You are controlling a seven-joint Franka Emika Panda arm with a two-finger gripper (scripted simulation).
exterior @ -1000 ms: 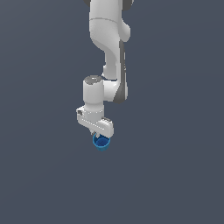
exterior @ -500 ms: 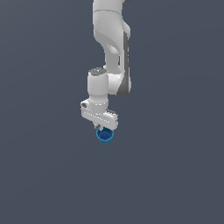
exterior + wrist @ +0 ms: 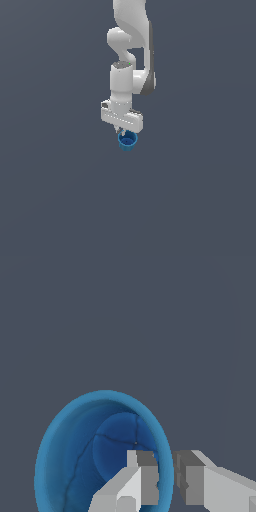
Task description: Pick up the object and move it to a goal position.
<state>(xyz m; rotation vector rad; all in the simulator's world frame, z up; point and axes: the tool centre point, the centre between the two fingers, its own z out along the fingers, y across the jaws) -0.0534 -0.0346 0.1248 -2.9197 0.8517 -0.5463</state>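
Wrist view gives me the gripper (image 3: 166, 476) clamped on the blue cup's (image 3: 75, 456) rim, one finger (image 3: 142, 478) inside the hollow, the other outside against the wall. From the exterior view, the cup (image 3: 128, 141) hangs directly under the gripper (image 3: 123, 131) (mouth tilted slightly up).

Distant exterior view, close wrist view down the end effector (image 3: 167, 478), both on the cup (image 3: 128, 141).
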